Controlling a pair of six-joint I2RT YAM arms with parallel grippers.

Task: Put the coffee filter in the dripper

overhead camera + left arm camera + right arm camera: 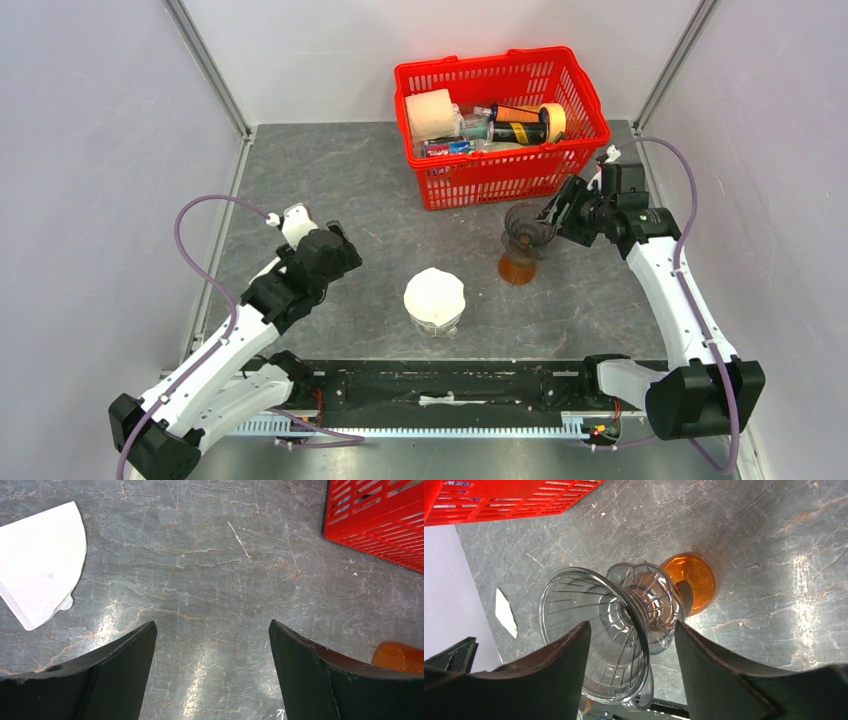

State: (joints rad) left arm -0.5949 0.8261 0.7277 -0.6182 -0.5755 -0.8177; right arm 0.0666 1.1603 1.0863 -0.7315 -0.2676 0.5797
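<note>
Watching the right gripper (631,623) worries me most: its fingers stand apart on either side of the dripper (599,602), and I cannot tell whether either one touches it. The dripper perches on the tumbler (696,575), right of centre on the surface (210,555) and just on the near side of the basket (500,180), so I judge it top-heavy. Any sideways drag on its rim when that arm pulls away could tip it and, if the amber is liquid, spill it. The filter (40,560) lies folded flat toward the left edge, beside the left gripper (211,624), whose fingers are spread wide with nothing between them. In the top view I judge it hidden under the left arm (240,325). Flat paper on a hard top is poor to pinch: the fingers may push it along or crease it, and a filter that arrives closed may bridge the rim instead of seating. The carry passes the white-topped glass (434,300) near the near edge, which a low swing could clip, and the two arms could meet at the dripper.
</note>
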